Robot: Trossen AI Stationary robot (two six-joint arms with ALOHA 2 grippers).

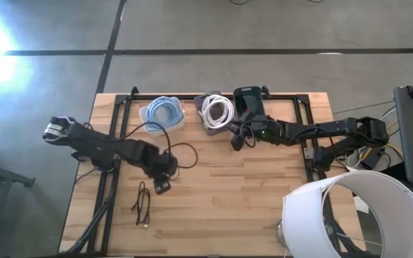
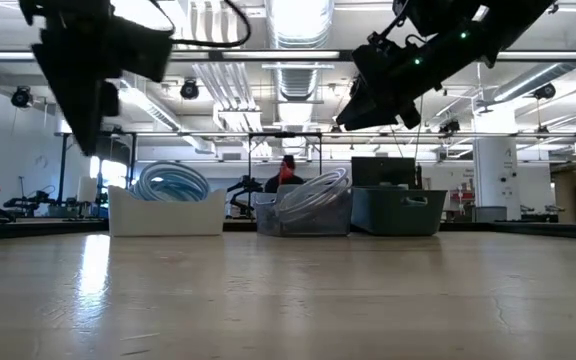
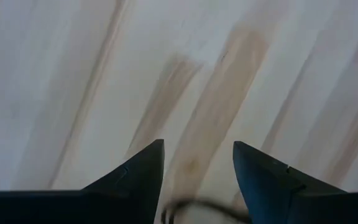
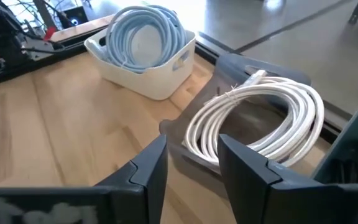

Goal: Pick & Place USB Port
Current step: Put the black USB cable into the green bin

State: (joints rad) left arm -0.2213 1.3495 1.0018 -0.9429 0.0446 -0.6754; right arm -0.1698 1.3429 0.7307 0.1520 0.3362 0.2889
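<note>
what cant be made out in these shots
- Dark bin contents: high view shows only black; the low view's bin wall hides them.
- Black cable connector type: too small in the high view; a sliver cut off between the left pincer fingers.
- Person in the low view: mostly hidden behind the white cable bin.

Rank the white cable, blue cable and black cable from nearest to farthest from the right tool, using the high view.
From the right tool:
1. White cable, in the grey bin just beyond it.
2. Blue cable, in the white bin further left.
3. Black cable, loose on the table's near left.
</note>
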